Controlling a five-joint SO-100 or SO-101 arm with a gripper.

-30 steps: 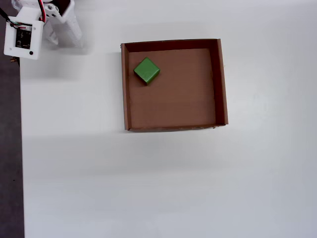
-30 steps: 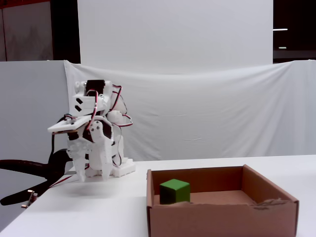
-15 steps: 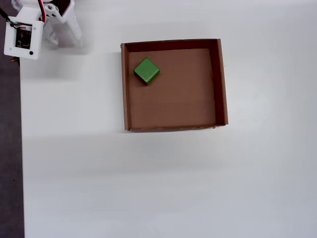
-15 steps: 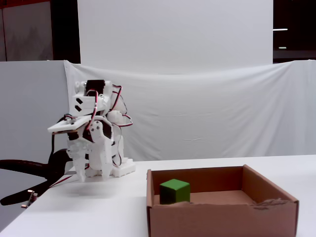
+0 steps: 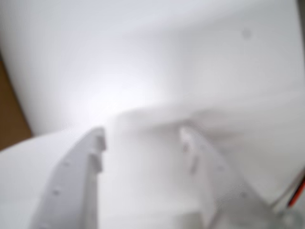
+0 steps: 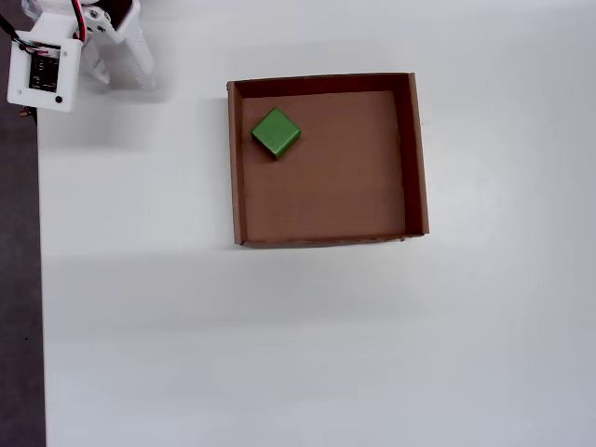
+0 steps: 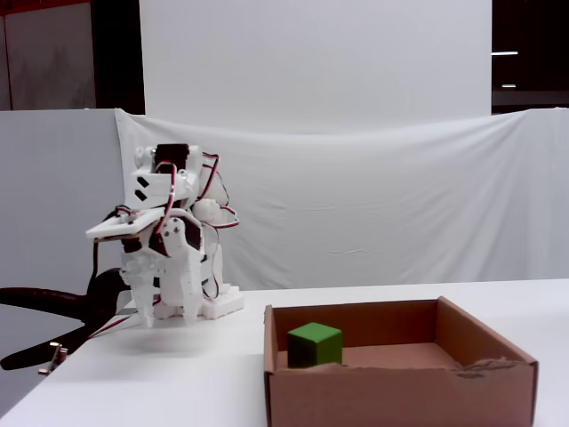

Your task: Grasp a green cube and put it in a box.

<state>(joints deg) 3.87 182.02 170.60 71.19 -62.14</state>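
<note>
The green cube (image 6: pixel 276 132) lies on the floor of the box (image 6: pixel 326 84), in its upper-left corner in the overhead view, turned at an angle. In the fixed view the cube (image 7: pixel 315 343) sits at the left inside the box (image 7: pixel 400 391). My gripper (image 7: pixel 158 316) hangs folded by the arm's base, left of the box and well apart from it, pointing down at the table. The wrist view is blurred; the white gripper (image 5: pixel 142 131) shows a wide gap between its jaws with nothing in it. The cube is out of the wrist view, but a bit of the box shows at its left edge.
The white arm (image 6: pixel 93 42) stands at the table's upper-left corner in the overhead view. The table edge and dark floor (image 6: pixel 19 279) run down the left side. A white cloth backdrop (image 7: pixel 373 205) hangs behind. A black chair (image 7: pixel 36 347) stands at left.
</note>
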